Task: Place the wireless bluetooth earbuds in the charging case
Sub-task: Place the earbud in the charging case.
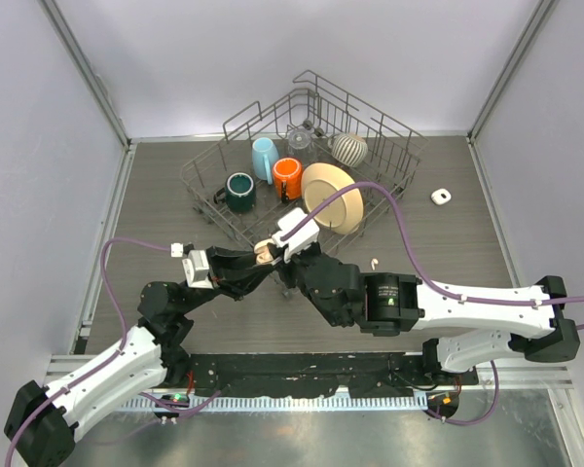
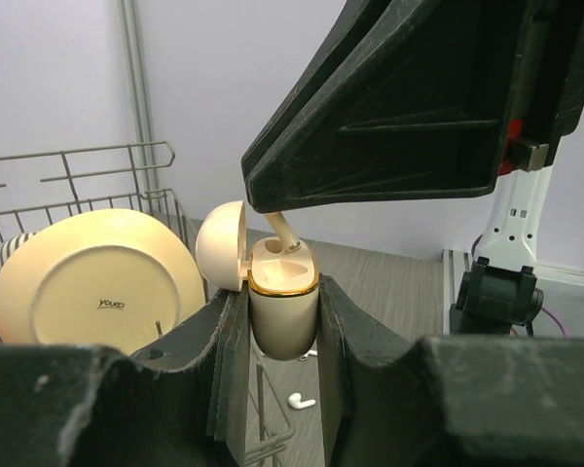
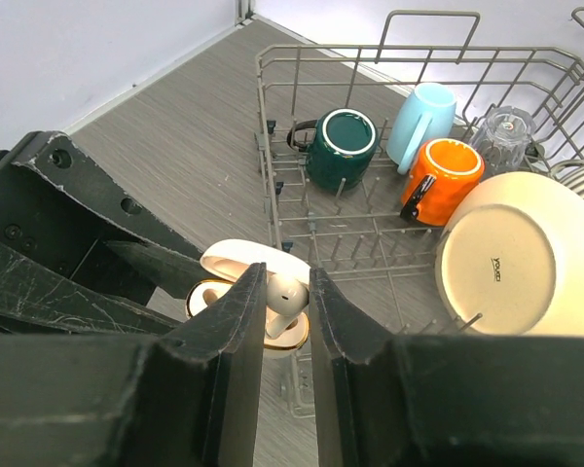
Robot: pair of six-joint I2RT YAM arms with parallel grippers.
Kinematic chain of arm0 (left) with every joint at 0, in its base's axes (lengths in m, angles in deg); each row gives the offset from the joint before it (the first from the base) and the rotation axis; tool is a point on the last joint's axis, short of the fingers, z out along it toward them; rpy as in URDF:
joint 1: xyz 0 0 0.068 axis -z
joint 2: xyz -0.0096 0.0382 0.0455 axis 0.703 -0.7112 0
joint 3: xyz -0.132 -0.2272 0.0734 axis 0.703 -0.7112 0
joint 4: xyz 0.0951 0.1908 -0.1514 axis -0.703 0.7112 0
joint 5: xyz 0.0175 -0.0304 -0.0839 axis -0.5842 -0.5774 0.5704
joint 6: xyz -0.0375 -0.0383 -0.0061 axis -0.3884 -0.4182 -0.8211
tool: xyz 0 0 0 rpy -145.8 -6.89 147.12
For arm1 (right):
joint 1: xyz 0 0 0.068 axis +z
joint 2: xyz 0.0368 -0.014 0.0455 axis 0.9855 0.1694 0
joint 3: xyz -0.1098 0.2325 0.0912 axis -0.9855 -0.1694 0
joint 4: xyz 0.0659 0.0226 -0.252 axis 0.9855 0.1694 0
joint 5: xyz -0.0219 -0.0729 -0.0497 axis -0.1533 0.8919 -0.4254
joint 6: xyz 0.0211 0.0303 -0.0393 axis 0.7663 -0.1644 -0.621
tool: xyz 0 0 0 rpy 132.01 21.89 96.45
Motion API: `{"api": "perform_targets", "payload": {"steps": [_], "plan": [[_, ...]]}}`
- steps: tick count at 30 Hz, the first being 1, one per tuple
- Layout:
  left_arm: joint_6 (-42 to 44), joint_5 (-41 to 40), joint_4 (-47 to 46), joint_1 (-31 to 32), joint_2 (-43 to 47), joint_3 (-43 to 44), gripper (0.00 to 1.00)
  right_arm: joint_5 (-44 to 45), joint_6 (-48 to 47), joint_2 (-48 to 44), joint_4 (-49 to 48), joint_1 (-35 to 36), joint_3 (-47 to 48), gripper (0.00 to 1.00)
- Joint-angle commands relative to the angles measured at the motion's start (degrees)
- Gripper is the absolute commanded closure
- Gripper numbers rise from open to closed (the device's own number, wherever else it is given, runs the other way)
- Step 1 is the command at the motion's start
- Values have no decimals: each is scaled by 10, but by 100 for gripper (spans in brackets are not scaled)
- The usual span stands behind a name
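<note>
My left gripper (image 2: 283,316) is shut on the cream charging case (image 2: 283,311), gold-rimmed, with its lid (image 2: 222,246) open to the left. My right gripper (image 3: 288,292) is shut on a white earbud (image 3: 286,296) and holds it stem down over the case's opening (image 3: 290,336); the stem (image 2: 284,233) reaches into the case. In the top view the two grippers meet in front of the rack, the case (image 1: 265,254) between them. A second earbud (image 2: 301,399) lies on the table below the case, also in the top view (image 1: 375,262).
A wire dish rack (image 1: 389,146) stands behind, holding a dark green mug (image 1: 239,191), a light blue cup (image 1: 264,157), an orange mug (image 1: 287,177), a cream plate (image 1: 333,197), a glass (image 1: 299,137) and a striped bowl (image 1: 349,148). A small white object (image 1: 441,197) lies far right.
</note>
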Motion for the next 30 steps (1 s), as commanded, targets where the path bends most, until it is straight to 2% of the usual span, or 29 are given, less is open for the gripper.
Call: {"api": "perform_targets", "payload": {"steps": [1, 11, 23, 30], "plan": [[-8, 10, -42, 2, 4, 20, 100, 23, -11, 4, -10, 4, -2, 99], [-9, 12, -43, 2, 11, 16, 100, 54, -19, 2, -14, 4, -7, 99], [-8, 4, -59, 2, 3, 17, 100, 32, -20, 9, -8, 7, -8, 99], [-7, -18, -60, 2, 8, 20, 100, 34, -50, 14, -8, 17, -19, 99]]}}
